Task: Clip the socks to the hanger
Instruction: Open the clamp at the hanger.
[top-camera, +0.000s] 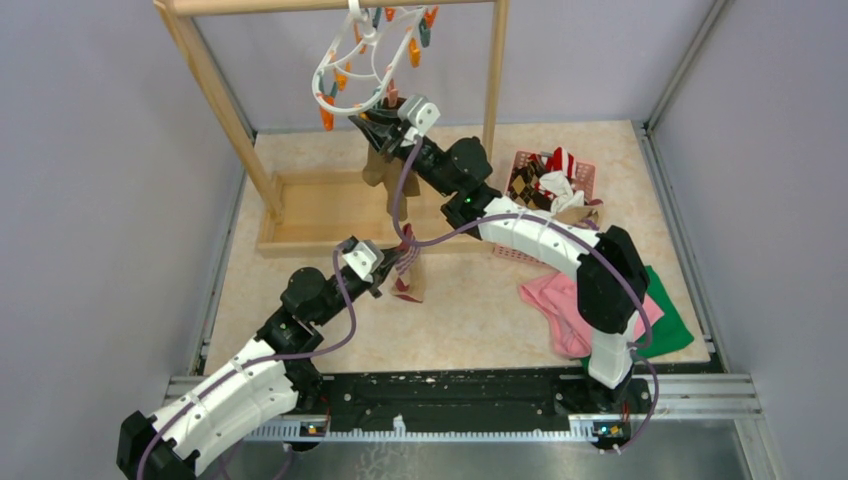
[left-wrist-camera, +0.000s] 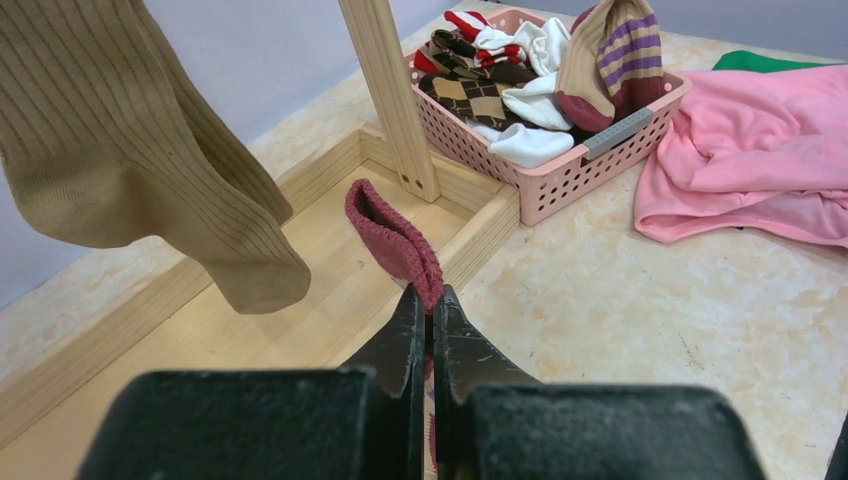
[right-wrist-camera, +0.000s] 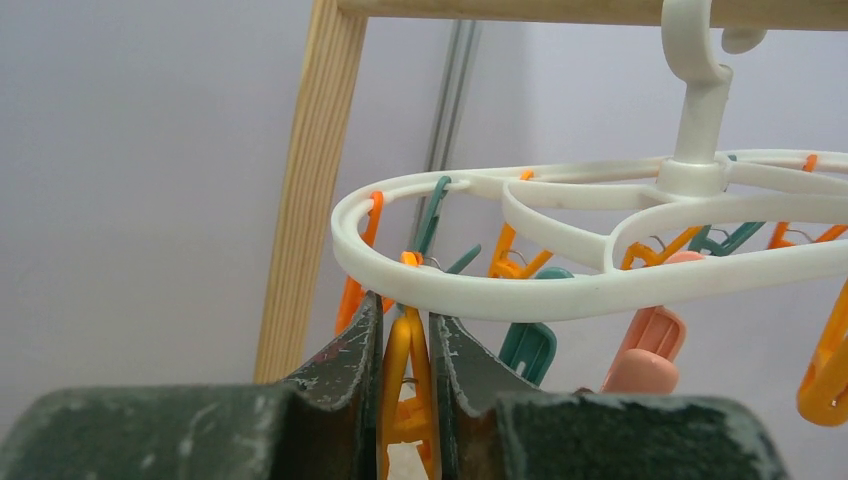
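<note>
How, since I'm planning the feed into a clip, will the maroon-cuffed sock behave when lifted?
Probably floppy: the maroon-cuffed sock sags folded where the left gripper pinches it. Likely light, since a narrow fingertip grip carries it. Its fuzzy knit probably resists slipping.

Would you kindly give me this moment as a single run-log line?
left gripper: shut on maroon-cuffed sock | right gripper: pinching orange clip on hanger | olive-brown sock: hanging
</note>
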